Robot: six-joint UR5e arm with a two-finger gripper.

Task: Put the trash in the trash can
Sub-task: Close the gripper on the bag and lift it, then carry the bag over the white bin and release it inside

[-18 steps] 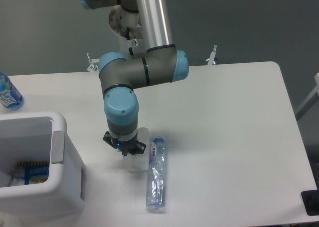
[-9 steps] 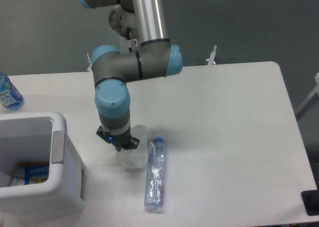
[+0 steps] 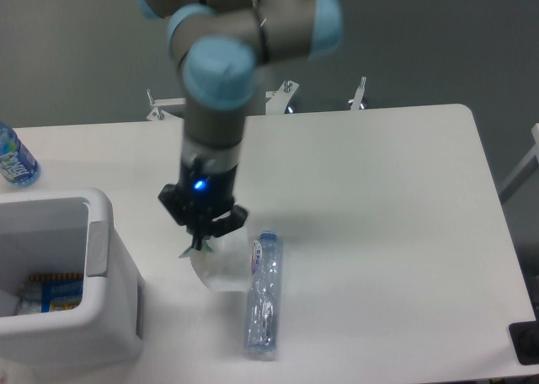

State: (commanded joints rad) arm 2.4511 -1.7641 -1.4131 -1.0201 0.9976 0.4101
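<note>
My gripper (image 3: pixel 202 241) points down at a tilt over the table and is shut on the top of the crumpled whitish translucent wrapper (image 3: pixel 219 268), which hangs beneath it. Whether the wrapper's lower end touches the table is not visible. Just to its right the slim clear bottle (image 3: pixel 263 296) with a white-red label lies on its side on the table. The white trash can (image 3: pixel 94 312) stands at the front left, its opening to the left of the gripper.
Inside the trash can lie colourful packets (image 3: pixel 52 292). A bottle with a bright blue label (image 3: pixel 14 158) stands at the table's left edge. The white table (image 3: pixel 379 232) stretches to the right, and a metal bracket (image 3: pixel 358 93) sits at its back edge.
The arm has risen and swung its upper joints up and right. The gripper has come up with the wrapper pinched in it; the slim bottle stays where it was.
</note>
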